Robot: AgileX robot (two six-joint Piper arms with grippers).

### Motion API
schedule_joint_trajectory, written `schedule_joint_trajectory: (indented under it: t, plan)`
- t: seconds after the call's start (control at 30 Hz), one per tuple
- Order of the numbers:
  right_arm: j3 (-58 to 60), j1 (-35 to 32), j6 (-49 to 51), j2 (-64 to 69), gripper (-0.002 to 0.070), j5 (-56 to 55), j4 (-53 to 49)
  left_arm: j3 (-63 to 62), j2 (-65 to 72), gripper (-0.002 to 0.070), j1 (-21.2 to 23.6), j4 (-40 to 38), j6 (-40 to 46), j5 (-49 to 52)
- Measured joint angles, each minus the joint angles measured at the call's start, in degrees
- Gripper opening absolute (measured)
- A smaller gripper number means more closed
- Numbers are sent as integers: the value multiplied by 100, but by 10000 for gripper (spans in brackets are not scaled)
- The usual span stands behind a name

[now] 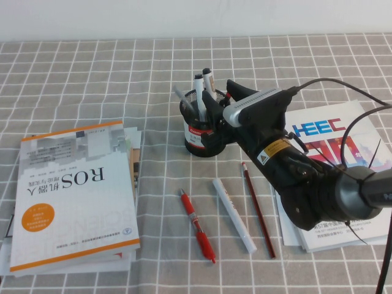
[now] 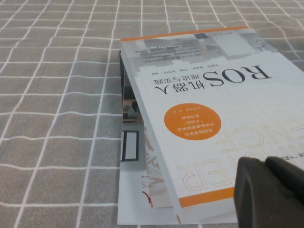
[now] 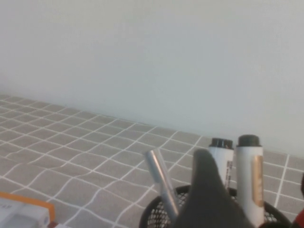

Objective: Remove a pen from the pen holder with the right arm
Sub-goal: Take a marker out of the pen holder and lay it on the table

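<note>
1. Near the middle of the checked surface: pen holder, black mesh, upright.
2. Standing in the holder, tops above the rim: two white markers with black caps and a leaning silver pen.
3. Right pincer at the holder's right side, level with the markers' tops, arm reaching in from the near right. Jaws spread wide, pinching nothing (from the wrist, one dark finger just beside the markers, above the mesh rim).
4. Loose on the surface in front of the holder, roughly side by side and apart from one another: red pen, white pen, red pencil.
5. On the left, ROS book lying flat on top of a few papers.
6. On the right, HEEC booklet, partly covered by the right arm.
7. Left pincer visible only from its own wrist, low over a corner of the ROS book; two dark fingertips pressed together side by side, holding nothing.
</note>
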Motion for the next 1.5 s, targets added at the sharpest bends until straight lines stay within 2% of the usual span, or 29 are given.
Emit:
schedule_joint_trajectory:
  t: [0.37, 1.03, 1.23, 1.5]
  plan:
    - [0, 0, -61, 0, 356, 370, 0, 0, 0, -4, 0, 0, 0, 0]
    - [0, 0, -61, 200, 354, 384, 22, 0, 0, -4, 0, 0, 0, 0]
    - [0, 0, -61, 200, 282, 337, 33, 0, 0, -4, 0, 0, 0, 0]
    - [0, 0, -61, 200, 125, 325, 186, 0, 0, -4, 0, 0, 0, 0]
